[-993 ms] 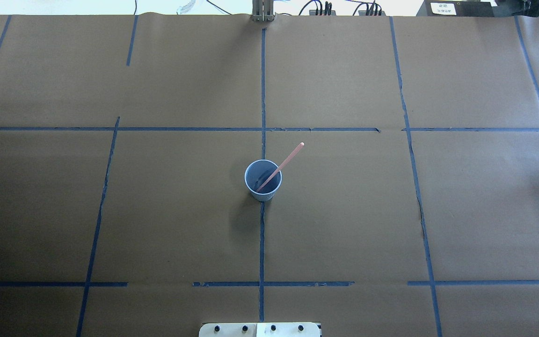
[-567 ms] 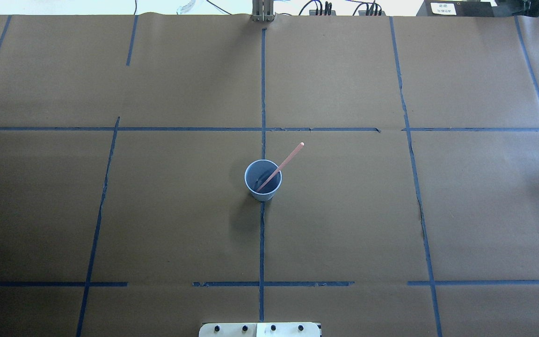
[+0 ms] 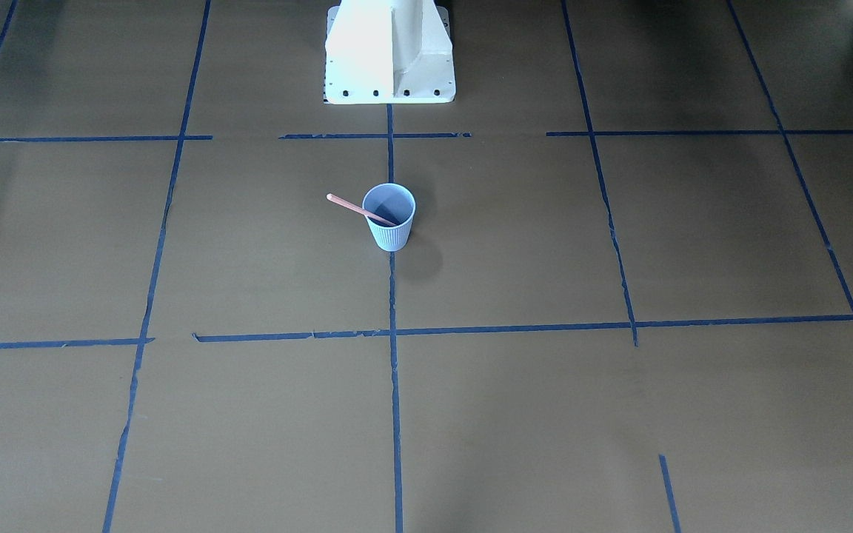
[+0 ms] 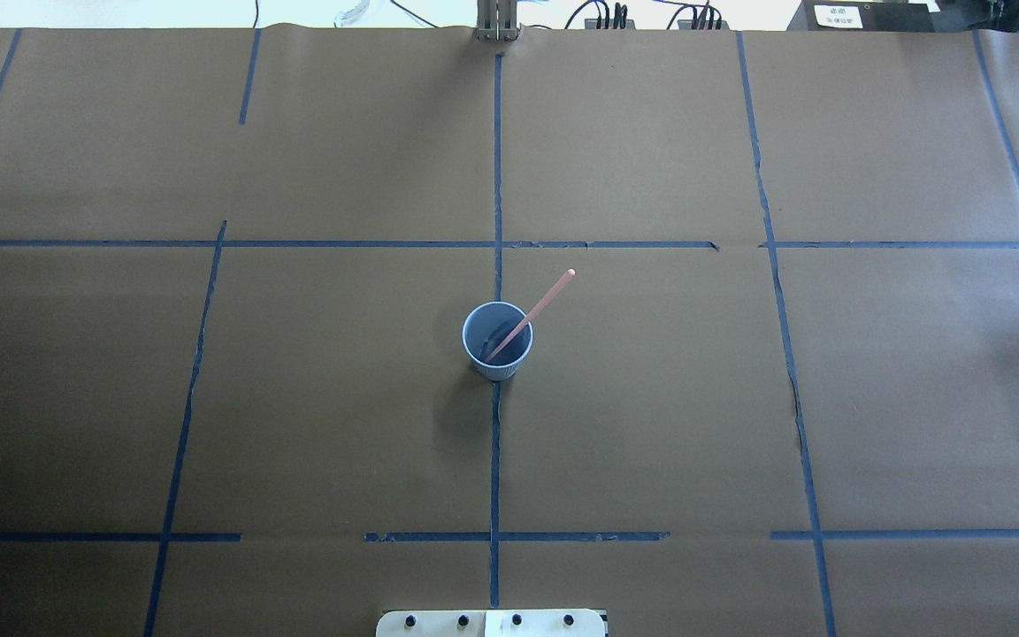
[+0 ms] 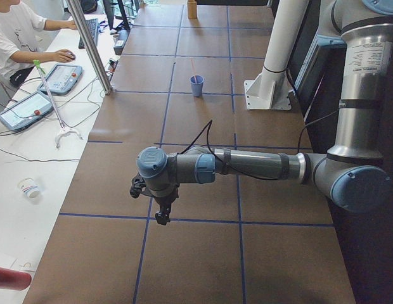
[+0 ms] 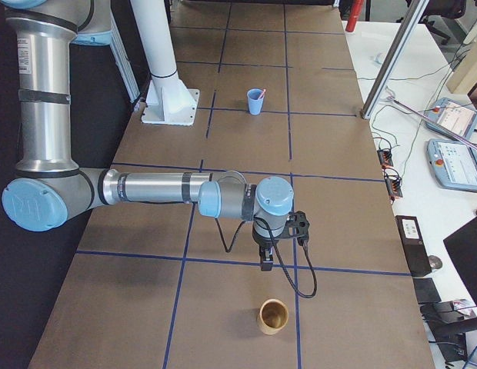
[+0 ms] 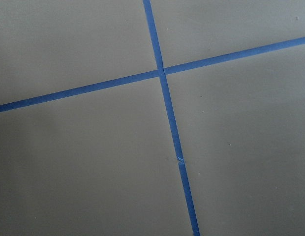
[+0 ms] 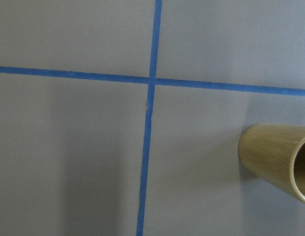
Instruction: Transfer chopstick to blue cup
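Observation:
The pale-blue ribbed cup stands upright at the table's middle, on the central tape line; it also shows in the front view. One pink chopstick stands slanted inside it, its lower end in the cup and its upper end leaning over the rim, as the front view also shows. My left gripper shows only in the left side view, far from the cup. My right gripper shows only in the right side view, far from the cup. I cannot tell whether either is open or shut.
A bamboo-coloured cup stands near my right gripper and shows at the right edge of the right wrist view. The white robot pedestal stands behind the blue cup. Operators' desks with tablets line the far side.

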Controlling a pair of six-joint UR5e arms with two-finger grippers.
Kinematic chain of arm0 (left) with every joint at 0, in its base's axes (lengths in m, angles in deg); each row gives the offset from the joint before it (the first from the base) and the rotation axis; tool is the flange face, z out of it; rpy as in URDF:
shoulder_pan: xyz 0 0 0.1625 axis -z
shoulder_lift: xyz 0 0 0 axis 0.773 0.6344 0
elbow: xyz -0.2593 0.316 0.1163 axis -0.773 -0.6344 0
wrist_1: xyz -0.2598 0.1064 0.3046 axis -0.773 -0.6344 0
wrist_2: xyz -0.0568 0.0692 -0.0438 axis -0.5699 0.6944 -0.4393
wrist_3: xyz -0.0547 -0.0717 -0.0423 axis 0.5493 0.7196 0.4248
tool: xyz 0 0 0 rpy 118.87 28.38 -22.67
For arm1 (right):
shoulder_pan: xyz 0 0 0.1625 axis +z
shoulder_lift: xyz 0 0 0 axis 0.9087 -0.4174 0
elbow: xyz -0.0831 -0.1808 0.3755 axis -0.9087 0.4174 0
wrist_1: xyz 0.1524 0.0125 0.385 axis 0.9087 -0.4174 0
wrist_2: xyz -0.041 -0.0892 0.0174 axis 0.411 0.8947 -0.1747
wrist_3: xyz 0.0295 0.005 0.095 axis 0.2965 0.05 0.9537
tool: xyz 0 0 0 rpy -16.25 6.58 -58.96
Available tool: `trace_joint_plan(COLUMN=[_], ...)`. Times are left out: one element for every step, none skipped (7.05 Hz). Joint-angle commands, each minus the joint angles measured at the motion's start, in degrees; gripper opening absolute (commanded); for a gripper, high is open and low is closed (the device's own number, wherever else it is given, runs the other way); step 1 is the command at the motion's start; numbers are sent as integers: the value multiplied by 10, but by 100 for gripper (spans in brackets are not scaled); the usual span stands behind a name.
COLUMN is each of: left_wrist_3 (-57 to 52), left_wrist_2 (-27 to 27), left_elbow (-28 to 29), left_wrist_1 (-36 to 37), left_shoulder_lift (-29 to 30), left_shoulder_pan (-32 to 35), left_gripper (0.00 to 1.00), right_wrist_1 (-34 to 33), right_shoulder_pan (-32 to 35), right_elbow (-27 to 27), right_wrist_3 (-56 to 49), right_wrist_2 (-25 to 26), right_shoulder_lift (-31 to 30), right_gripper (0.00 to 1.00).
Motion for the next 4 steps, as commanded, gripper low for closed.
trace_joint_plan(left_wrist_3=[1, 4, 4, 4], left_wrist_2=[0, 0, -1, -1], left_elbow=[4, 3, 1, 3], left_wrist_1=[-1, -1, 0, 0], left_shoulder_lift=[-1, -1, -1, -1], left_shoulder_pan=[0, 0, 0, 0], left_gripper=[100, 100, 100, 100], right_wrist_1=[-2, -15, -22, -22], right_shoulder_pan=[0, 0, 0, 0], right_elbow=[0, 0, -4, -5], right_wrist_3=[5, 5, 6, 12], right_wrist_2=[-1, -2, -2, -2], right_shoulder_lift=[0, 0, 1, 0], right_gripper=[100, 100, 100, 100])
